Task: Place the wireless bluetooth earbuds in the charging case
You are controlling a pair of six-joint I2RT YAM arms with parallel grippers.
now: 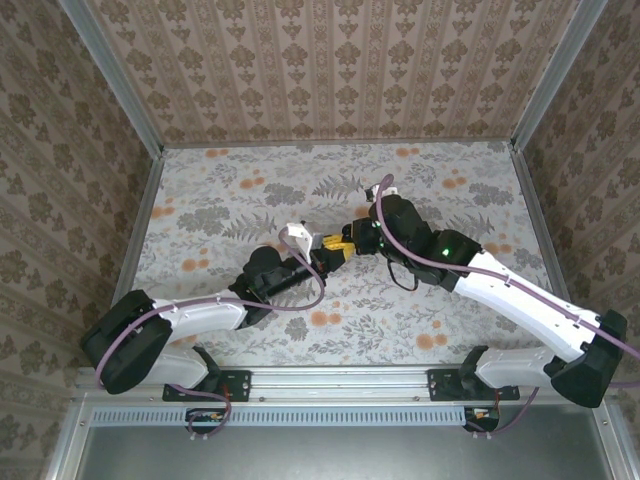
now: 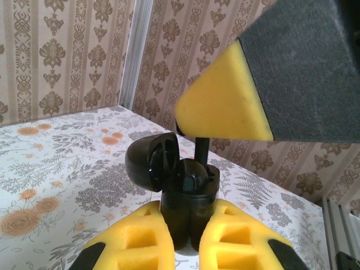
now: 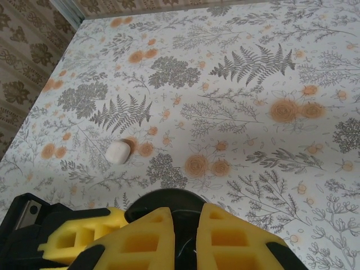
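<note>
Earbud (image 2: 201, 149) upright in the open case (image 2: 188, 188), centre of the left wrist view.
Left gripper (image 2: 188, 207) clamped shut on the case's lower body, lid (image 2: 147, 160) swung back to the left; earbud's foot in the well, top pinched by the all-but-closed right gripper (image 3: 185, 209) just above. Left of centre in the right wrist view, small white lump (image 3: 118, 152) on the table (image 3: 253, 84).

Glossy black charging case (image 2: 188, 216), upright above the counter (image 2: 56, 169), lid hinged open to the left. Thin black earbud (image 2: 201, 149) standing in its mouth, top hidden.
</note>
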